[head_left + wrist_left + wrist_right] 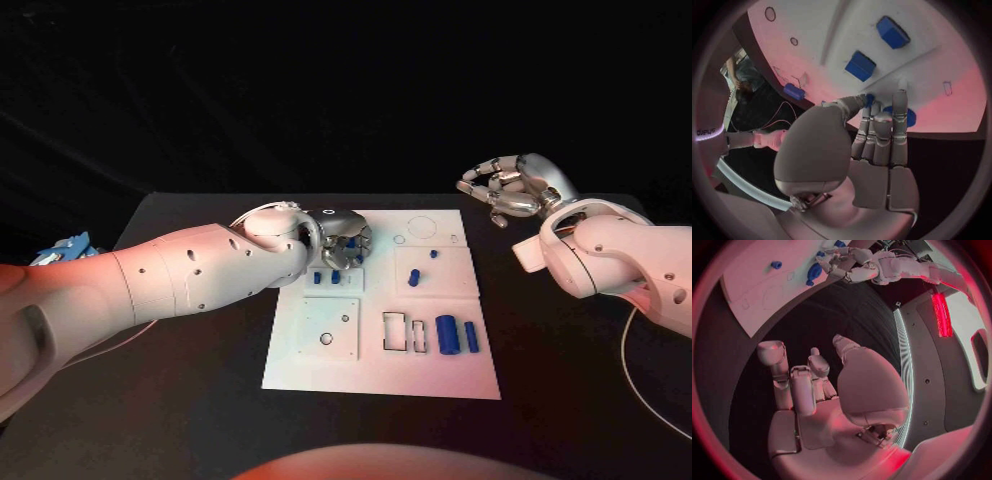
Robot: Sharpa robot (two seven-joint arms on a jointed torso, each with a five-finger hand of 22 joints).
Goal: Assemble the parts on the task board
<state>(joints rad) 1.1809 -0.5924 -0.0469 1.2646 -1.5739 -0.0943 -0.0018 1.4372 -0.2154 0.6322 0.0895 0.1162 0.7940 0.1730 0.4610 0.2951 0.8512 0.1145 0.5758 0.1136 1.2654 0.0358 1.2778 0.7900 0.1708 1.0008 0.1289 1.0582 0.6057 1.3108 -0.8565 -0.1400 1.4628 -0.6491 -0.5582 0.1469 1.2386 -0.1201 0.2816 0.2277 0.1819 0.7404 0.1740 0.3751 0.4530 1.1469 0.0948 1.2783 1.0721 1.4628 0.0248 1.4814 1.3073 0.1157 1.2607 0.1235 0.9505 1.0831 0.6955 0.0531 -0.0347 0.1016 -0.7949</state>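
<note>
The white task board (pixel 382 370) lies mid-table. My left hand (pixel 343 238) hovers low over its far left part. In the left wrist view its straight fingers (pixel 882 132) and thumb are part open around a small blue part (pixel 908 117), not gripping it. Two blue blocks (pixel 861 65) stand just beyond those fingertips. More blue parts sit in the board's middle (pixel 413 275) and near right (pixel 447 335). My right hand (pixel 509 190) hangs raised past the board's far right corner, its fingers (pixel 795 385) loosely bent and apart, holding nothing.
Black table (pixel 577 380) surrounds the board, with bare room on both sides. Outlined slots (pixel 397 332) and small holes (pixel 329 338) mark the board's near half. A blue object (pixel 65 248) lies off the table's far left edge.
</note>
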